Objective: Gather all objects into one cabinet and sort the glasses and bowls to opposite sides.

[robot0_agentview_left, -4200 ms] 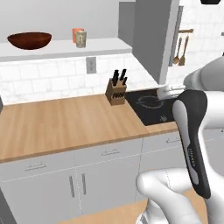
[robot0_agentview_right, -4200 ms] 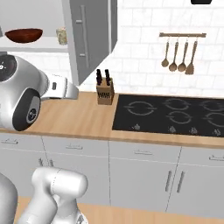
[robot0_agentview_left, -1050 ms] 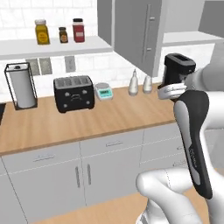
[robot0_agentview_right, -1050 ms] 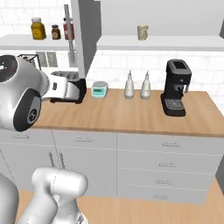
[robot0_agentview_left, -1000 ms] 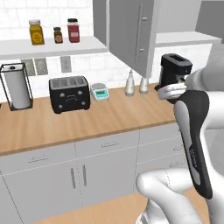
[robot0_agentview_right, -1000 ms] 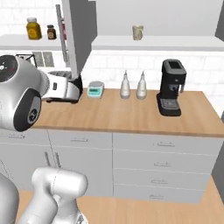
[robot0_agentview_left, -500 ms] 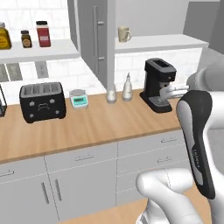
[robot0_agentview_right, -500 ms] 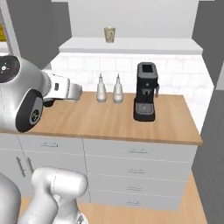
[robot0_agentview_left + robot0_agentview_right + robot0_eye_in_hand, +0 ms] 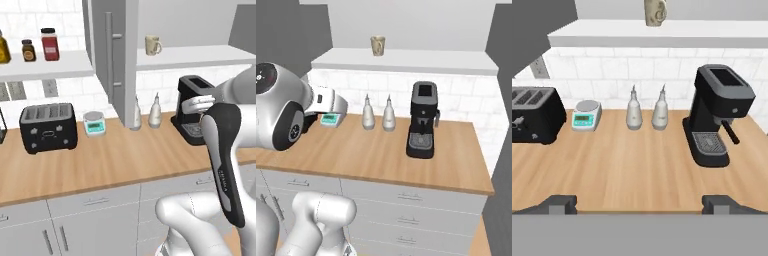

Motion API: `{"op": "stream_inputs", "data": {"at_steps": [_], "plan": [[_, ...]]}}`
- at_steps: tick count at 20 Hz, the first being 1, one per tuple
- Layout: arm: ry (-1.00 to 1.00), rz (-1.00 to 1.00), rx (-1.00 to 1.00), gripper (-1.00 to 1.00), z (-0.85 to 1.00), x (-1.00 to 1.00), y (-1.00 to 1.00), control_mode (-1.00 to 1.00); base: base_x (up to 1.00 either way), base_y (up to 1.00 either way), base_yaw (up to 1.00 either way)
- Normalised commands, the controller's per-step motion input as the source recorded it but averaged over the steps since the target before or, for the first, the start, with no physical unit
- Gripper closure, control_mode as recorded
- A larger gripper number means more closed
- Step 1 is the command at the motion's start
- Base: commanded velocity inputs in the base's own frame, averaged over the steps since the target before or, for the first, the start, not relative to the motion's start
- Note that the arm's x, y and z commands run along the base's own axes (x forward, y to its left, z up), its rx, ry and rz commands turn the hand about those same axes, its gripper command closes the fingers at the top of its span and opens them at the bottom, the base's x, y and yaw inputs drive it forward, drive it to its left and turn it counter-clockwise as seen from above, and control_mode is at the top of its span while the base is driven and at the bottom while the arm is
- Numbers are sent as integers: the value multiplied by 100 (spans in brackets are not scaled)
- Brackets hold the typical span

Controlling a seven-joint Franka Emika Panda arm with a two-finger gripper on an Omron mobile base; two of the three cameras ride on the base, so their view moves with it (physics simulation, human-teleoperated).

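A beige speckled mug [image 9: 153, 45] stands alone on the pale shelf board [image 9: 200, 56] of the open wall cabinet, toward its left end, with its handle turned to the right in the left base view; the right base view shows the same mug [image 9: 377, 46] against the plain grey back wall, and the hand view catches its lower part [image 9: 656, 12] at the top edge. Below the shelf, a wooden counter [image 9: 110, 165] runs along a white tiled wall. On it, from left to right, sit a black toaster [image 9: 48, 127], a small kitchen scale [image 9: 94, 123] with a teal face, two white bottles [image 9: 646, 110] standing just beside each other, and a black coffee machine [image 9: 717, 117] near the right end. An open grey cabinet door [image 9: 114, 55] hangs in front of the bottles in the left base view and hides part of the left one. Farther left, a separate shelf carries jars [image 9: 50, 44] with dark lids. The gripper [image 9: 640, 204] hangs over the near edge of the counter with its two dark fingers [image 9: 561, 203] spread wide apart and nothing between them, well apart from the mug.
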Motion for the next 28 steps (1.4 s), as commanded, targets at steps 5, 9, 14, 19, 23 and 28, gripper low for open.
{"op": "stream_inputs", "data": {"at_steps": [5, 9, 14, 19, 23, 28], "plan": [[0, 0, 0, -100, 0, 0, 0, 100, 57, -51, 11], [0, 0, 0, -100, 0, 0, 0, 100, 55, -44, 7], [0, 0, 0, -100, 0, 0, 0, 100, 59, -17, 7], [0, 0, 0, -100, 0, 0, 0, 100, 85, -3, 9], [-2, 14, 12, -100, 0, 66, -28, -100, 0, 0, 0], [3, 4, 7, -100, 0, 52, -12, -100, 0, 0, 0]]}}
